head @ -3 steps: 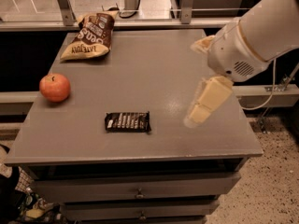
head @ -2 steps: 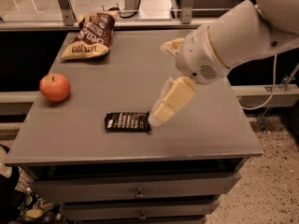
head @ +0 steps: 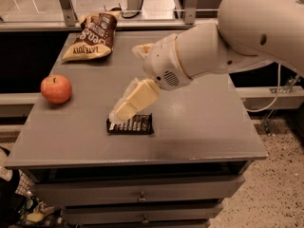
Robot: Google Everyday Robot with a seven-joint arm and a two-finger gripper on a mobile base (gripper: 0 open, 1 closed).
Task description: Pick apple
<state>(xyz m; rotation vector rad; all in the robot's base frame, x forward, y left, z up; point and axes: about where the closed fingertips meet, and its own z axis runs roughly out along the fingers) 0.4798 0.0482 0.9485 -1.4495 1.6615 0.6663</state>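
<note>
The apple (head: 56, 89) is round and red-orange with a small dark stem dimple on top. It sits near the left edge of the grey table (head: 199, 127). My gripper (head: 121, 114) hangs on the big white arm over the middle of the table. It points down and left, right of the apple and well apart from it. Its tip is well above a black snack bar (head: 135, 125).
A brown chip bag (head: 92, 42) lies at the table's back left corner. The table has drawers below its front edge. A metal railing runs behind it, and speckled floor lies to the right.
The arm has swung left across the table, from the right side to over the black snack bar, closer to the apple. The apple, bar and bag have not moved.
</note>
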